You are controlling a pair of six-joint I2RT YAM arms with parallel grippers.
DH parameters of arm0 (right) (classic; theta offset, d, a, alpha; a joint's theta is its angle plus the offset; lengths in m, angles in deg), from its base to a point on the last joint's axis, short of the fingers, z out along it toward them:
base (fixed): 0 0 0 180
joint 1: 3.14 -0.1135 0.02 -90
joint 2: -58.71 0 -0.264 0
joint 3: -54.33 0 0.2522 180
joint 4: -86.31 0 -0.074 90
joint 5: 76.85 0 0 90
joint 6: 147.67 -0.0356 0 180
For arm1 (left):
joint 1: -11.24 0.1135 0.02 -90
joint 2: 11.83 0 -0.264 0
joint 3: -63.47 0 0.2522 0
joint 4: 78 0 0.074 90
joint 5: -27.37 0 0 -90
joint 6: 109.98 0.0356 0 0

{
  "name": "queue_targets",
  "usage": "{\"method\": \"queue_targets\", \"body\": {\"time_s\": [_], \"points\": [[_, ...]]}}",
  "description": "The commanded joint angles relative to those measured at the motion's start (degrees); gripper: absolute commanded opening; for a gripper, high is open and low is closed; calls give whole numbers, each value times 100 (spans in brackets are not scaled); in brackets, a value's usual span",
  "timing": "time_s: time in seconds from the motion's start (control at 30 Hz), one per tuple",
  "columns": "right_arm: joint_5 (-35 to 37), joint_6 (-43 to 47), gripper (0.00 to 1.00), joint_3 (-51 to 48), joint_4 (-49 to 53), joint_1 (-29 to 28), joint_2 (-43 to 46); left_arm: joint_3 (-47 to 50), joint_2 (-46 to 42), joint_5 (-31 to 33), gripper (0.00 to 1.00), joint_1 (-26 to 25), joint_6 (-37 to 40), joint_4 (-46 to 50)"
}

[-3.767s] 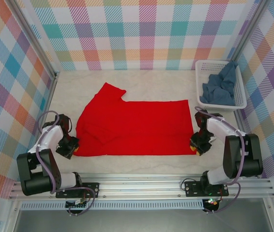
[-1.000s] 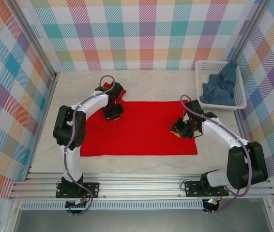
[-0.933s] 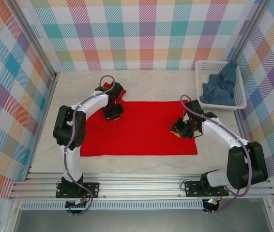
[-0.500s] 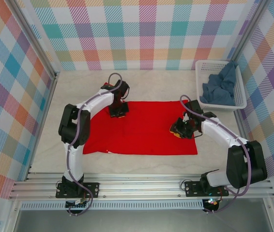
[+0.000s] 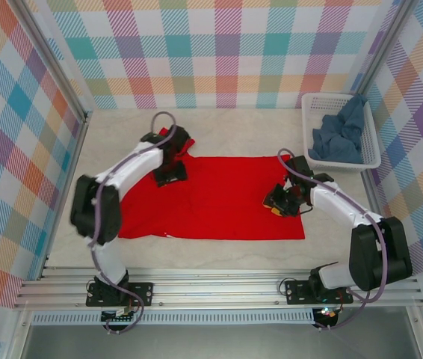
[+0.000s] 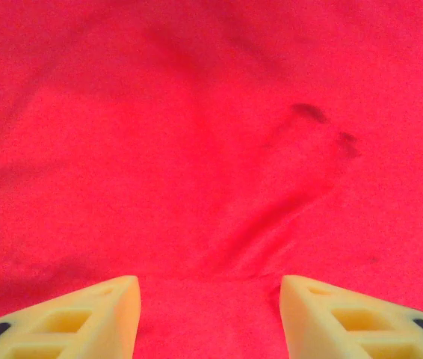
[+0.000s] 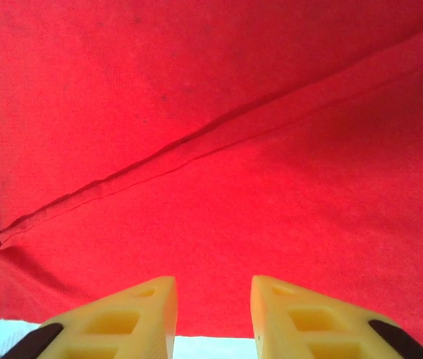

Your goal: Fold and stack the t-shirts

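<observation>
We see the left gripper point(image 6: 208, 283), fingers apart, over the red shirt's point(image 5: 219, 198) far-left corner, and the right gripper point(image 7: 213, 280), slightly parted, at its right edge. The shirt lies flat on the pale table point(image 5: 256, 127) between plaid walls point(image 5: 226, 52), long axis left-right, one sleeve point(image 5: 184, 142) pointing far-left.

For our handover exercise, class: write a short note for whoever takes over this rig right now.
Left gripper open, over the far-left corner of the red t-shirt.
Right gripper: jaws slightly apart at the shirt's right edge; grip unclear.
Blue-grey t-shirt crumpled in the basket.
Done: red shirt laid out flat.
To do: finish folding it, fold the blue-grey one, stack both.
</observation>
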Motion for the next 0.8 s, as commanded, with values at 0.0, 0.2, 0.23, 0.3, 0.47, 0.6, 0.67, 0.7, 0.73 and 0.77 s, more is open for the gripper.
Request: {"method": "queue_targets", "body": {"time_s": [0.0,0.2,0.23,0.3,0.47,0.6,0.67,0.7,0.73,0.77], "points": [[257,-514,32,-271,269,35,248,1156,-685,-406,45,710,-1064,309],[540,-884,31,-488,542,104,33,2785,-1523,-952,31,1946,-1573,-252],[622,-883,31,-458,663,121,-32,2872,-1529,-930,31,2038,-1556,-302],[677,-849,31,-430,777,173,-137,3007,-1468,-944,31,2174,-1545,-420],[823,-749,31,-361,1041,348,-243,2880,-1525,-406,43,2337,-1435,-97],[885,-591,32,-284,1106,409,-157,2751,-2237,305,46,2343,-1371,396],[814,-565,32,-257,1119,431,-152,2775,-2456,468,46,2362,-1418,603],[746,-568,32,-254,1102,445,-148,2825,-2548,511,45,2372,-1502,711],[695,-574,31,-245,1089,443,-152,2885,-2650,507,44,2364,-1631,759],[652,-589,31,-241,1094,438,-155,2978,-2809,508,43,2372,-1792,802]]}}
